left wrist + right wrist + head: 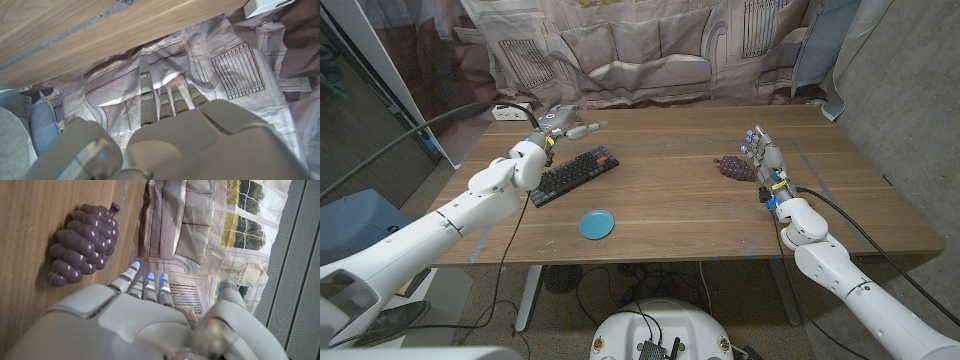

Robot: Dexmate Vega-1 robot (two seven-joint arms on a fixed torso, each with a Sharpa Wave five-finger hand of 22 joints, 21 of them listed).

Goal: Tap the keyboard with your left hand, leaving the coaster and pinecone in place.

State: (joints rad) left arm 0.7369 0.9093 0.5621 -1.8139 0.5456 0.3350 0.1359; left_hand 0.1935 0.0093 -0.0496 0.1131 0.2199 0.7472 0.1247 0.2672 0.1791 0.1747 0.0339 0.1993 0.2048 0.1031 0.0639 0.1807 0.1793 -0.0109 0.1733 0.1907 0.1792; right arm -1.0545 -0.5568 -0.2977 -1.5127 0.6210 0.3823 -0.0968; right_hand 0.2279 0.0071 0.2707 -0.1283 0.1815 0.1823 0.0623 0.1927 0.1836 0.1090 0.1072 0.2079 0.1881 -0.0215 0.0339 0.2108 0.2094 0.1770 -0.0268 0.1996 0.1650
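The blue coaster [597, 223] lies nearest the robot's edge of the wooden table [670, 205], well short of both hands and closer to the left arm's side, with bare wood all around it. Just beyond it, the black keyboard [574, 174] sits at an angle, its far end carrying a red key; the left hand [563, 124] is raised past that far end, slightly behind and above the keys, not touching them. From the head view its fingers [592, 127] reach out sideways toward the table's middle, and the left wrist view shows them [172, 100] extended and a little apart with nothing between them, pointing toward the printed cloth backdrop [235, 65] past the table's far edge. Over on the other side, the right hand [764, 158] stands on its edge, its fingers [142, 280] straight, close beside one another and empty. The dark pinecone [734, 166] rests on the wood just beside this hand, on its inner side toward the table's middle; the right wrist view shows the cone [85, 242] close by the fingertips, and whether they touch cannot be told. A white power strip [513, 111] lies at the far corner beyond the left hand.
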